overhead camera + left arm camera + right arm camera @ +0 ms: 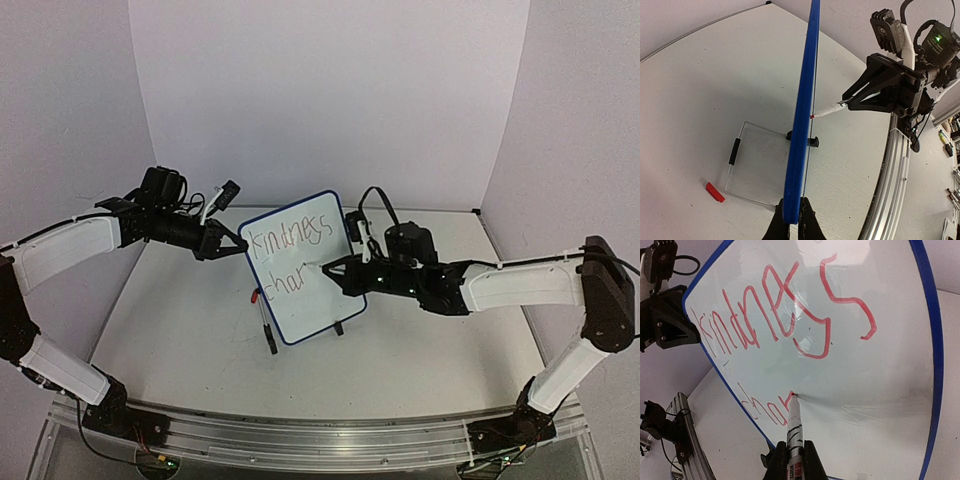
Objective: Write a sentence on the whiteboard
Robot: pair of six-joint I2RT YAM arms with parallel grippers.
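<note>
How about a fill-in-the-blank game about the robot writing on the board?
1. The writing on the board is ___ in colour.
2. Its top word reads ___.
3. The left tool pinches the board's ___ frame.
4. The right tool holds a marker whose tip touches the ___.

Missing words: red; kindness; blue; board.
</note>
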